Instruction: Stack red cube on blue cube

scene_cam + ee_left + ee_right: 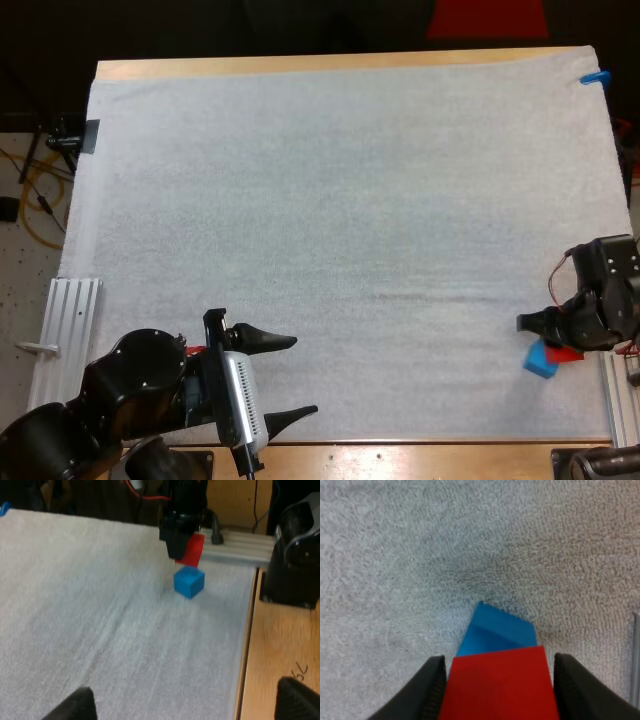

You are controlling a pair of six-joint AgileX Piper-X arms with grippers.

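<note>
Red cube point(500, 687), a small plain block, is pinched from both sides between the two black fingers of the right gripper point(499, 659), near the right edge of the white textured mat point(350, 200) that covers the wooden table point(400, 455). Just beside it sits the bright blue cube point(189, 581), resting flat on the mat. Seen from the left wrist camera, the red cube hangs well higher than the blue one and beyond it, with a clear gap and no contact between them. The right wrist camera shows the red block covering only the near part of the blue cube, whose corner points away, turned at an angle to the red faces. By this evidence the step in hand is the carry-and-align stage, with the placing not yet done. The next move appears to call for shifting the red cube further over the blue one until it is centred, turning the wrist so the faces agree, then lowering it flat before letting go. At the mat's near edge, well apart from both cubes, the left gripper point(300, 375) has its fingers spread wide, holding nothing.
</note>
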